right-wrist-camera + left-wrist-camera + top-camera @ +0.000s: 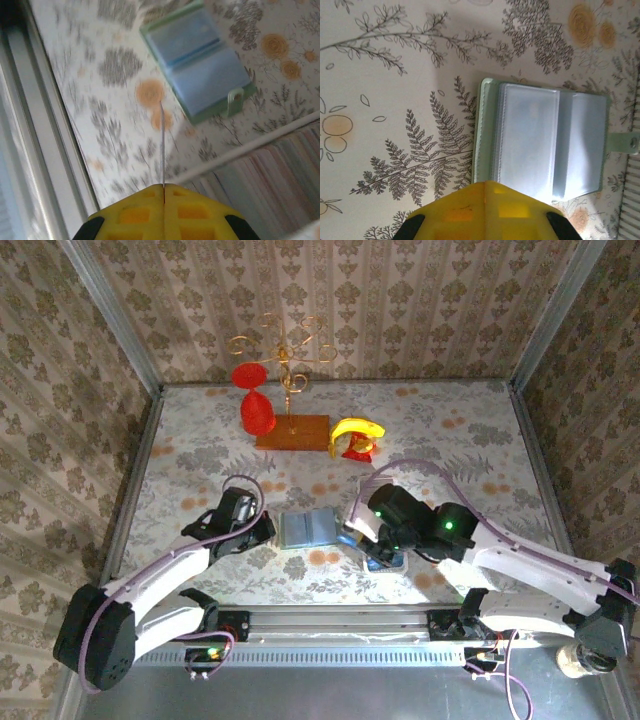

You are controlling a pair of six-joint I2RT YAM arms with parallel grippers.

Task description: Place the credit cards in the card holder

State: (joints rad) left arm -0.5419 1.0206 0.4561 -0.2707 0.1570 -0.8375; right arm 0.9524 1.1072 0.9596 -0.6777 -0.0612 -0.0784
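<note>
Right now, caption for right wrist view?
Right gripper pinches a card edge-on over the table, open card holder ahead.

Top external: fixed, high behind both arm bases, tilted down over the whole table [450,440]. Widest and farthest view.

Left wrist: close, facing almost straight down on the card holder [545,145]. The left gripper [487,195] sits at the bottom edge.

Right wrist: farther back, oblique, blurred, looking past the right gripper [164,195].

Shared: the card holder appears in all three views. Both wrist views catch the white tray [270,170] edge.

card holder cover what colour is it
Sage green; the card holder shows best in the left wrist view.
</note>
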